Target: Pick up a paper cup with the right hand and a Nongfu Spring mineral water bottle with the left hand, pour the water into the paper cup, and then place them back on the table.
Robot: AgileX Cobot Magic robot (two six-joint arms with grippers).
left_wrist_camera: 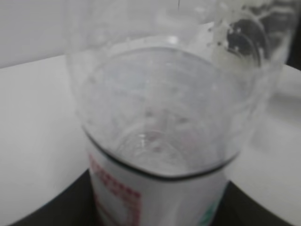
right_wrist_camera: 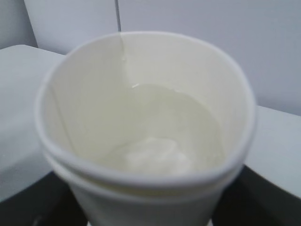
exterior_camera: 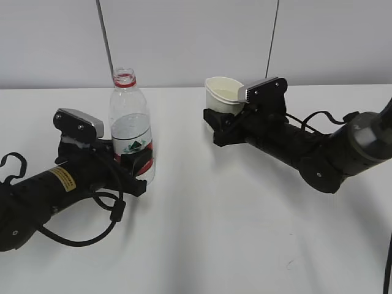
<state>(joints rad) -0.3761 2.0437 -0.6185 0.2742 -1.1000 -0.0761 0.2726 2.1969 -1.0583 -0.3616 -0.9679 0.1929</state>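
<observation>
Both grippers look clamped: the left gripper (exterior_camera: 138,164) on the bottle (exterior_camera: 130,122) at its label left of the surface's (exterior_camera: 214,233) middle, the right gripper (exterior_camera: 225,116) squeezing the thin paper cup (exterior_camera: 222,93) (easily crushed) mid-wall, farther back.

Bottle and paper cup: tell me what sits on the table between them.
Nothing. In the exterior view, only bare white table lies between the bottle and the paper cup. Each is held in its own gripper, apart from the other.
</observation>
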